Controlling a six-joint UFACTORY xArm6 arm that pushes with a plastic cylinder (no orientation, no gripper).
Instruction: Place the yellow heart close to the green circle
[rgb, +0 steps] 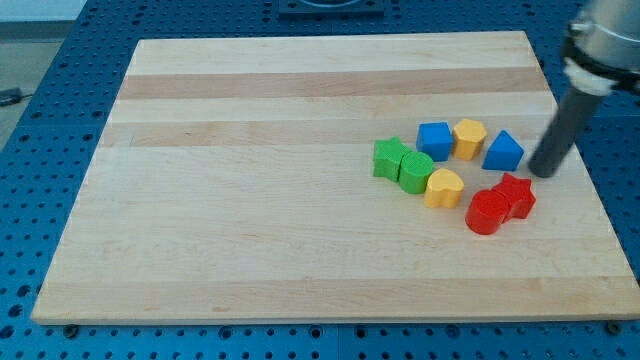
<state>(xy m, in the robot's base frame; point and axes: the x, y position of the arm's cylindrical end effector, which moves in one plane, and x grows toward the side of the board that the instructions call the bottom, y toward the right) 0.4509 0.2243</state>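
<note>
**Yellow heart resting against the green circle, my tip off to the right**

Right now the yellow heart (443, 187) lies in the right half of the wooden board (250, 200), touching the green circle (416, 171) on that block's lower-right side. The green circle in turn presses against a green star-like block (390, 157) on its left, so the three make a short diagonal row running down toward the view's right.

Above them sits a second row: a blue square block (435, 140), a yellow hexagonal block (469, 137) just beside it, and a blue triangular block (503, 151) next along to the right. Below the blue triangle, a red round block (487, 212) and a red star-like block (515, 194) touch each other, near the yellow heart but apart from it.

My tip (543, 172) is down at the board just to the right of the blue triangular block and above the red star (whether it actually touches either one I cannot tell from this angle). It is well apart from the yellow heart, with the red pair and the blue triangle between. There is no claw on this arm, only the dark rod, so nothing is held or clamped. The board rests on a blue perforated table (40, 90).
</note>
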